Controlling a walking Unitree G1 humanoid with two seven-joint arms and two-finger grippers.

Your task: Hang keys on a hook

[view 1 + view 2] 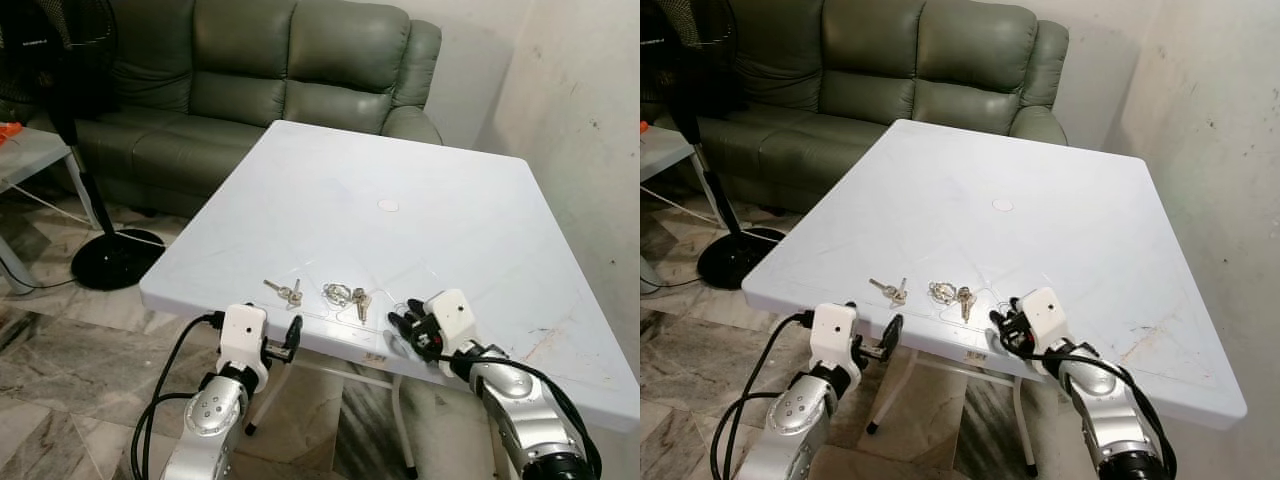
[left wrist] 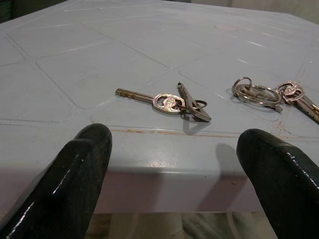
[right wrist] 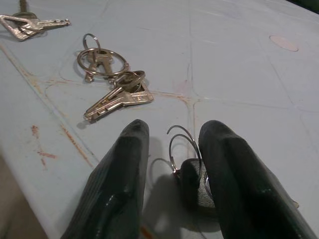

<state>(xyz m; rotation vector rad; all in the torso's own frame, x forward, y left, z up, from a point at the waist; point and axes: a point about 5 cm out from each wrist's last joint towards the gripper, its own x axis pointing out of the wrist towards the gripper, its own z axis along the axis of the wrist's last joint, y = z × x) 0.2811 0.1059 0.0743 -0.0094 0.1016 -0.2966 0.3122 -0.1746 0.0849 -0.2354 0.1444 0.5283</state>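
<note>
Fan stand [image 1: 112, 255] far left on the tiled floor, green sofa [image 1: 250, 80] behind the white table [image 1: 450, 200]. Left gripper [image 1: 283, 340] sits just below/outside the table's near edge, fingers [image 2: 75, 174] spread wide apart w/ nothing between them. On the table just past it: two loose keys [image 2: 169, 102] on a small ring, lying flat near the edge. Next to the right, a key bunch [image 3: 112, 82] (couple of rings, several keys), also flat on the top, well clear of both grippers. Right gripper [image 1: 410, 322] rests on the tabletop near the front edge, its fingers [image 3: 119, 184] partly apart either side of a small black fob w/ wire ring [image 3: 187, 159]; fob sits in the gap, can't tell if it's actually pinched. Bare wall [image 1: 590, 110] right of the table.
</note>
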